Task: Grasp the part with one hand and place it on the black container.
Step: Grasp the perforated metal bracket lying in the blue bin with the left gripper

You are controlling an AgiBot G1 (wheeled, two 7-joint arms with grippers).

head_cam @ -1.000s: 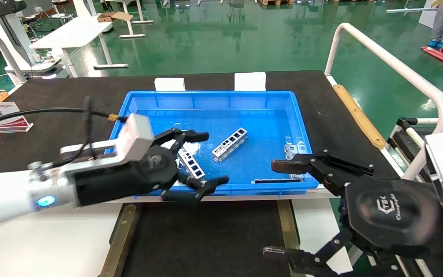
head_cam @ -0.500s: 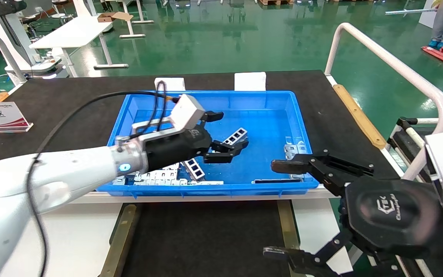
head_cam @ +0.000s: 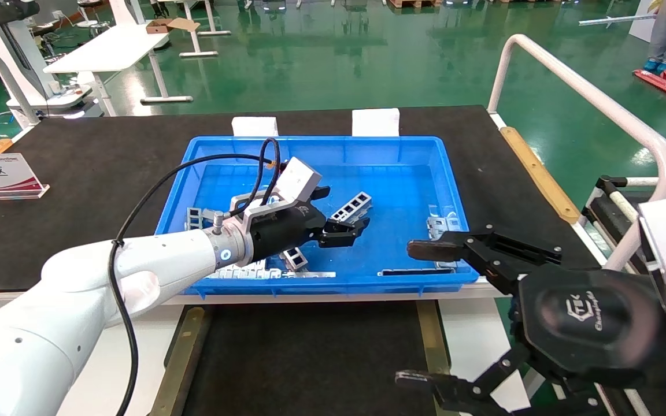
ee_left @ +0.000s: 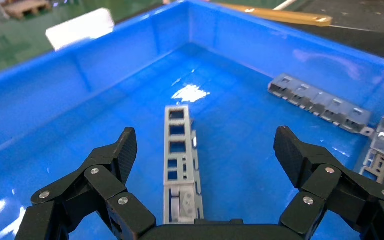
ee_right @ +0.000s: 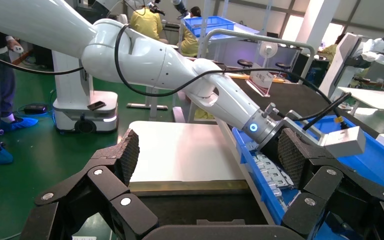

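Your left tool (head_cam: pixel 341 215) is reaching into the blue bin (head_cam: pixel 321 147) with its black fingers (ee_left: pixel 115 160) spread wide, holding nothing; from the left wrist view the part (ee_left: pixel 181 162) is lying flat on the bin floor between the two fingers, and whether either pad is touching it you cannot tell. In the head view the part (head_cam: pixel 351 207) is sitting near the middle of the bin, angled, just past the tool's tips. It is a slim silver-grey metal channel, ladder-like, with a row of rectangular windows showing blue through them. Several more metal pieces are lying in the same bin: a similar windowed bar (head_cam: pixel 293 257) under the left wrist, a cluster of flat grey plates (head_cam: pixel 240 270) along the near wall, and tabbed pieces (head_cam: pixel 441 225) by the right wall. The bin is glossy blue plastic with a raised rim, resting on the table (head_cam: pixel 78 173), which is covered in a dark matte mat. The black container (head_cam: pixel 310 358) is lying nearer to you than the bin, a wide flat matte surface edged by tan-gold strips (head_cam: pixel 180 358), with nothing showing on the part of it you can see. Your right tool (head_cam: pixel 420 315) is hanging near the bin's right front corner, fingers spread wide and holding nothing.
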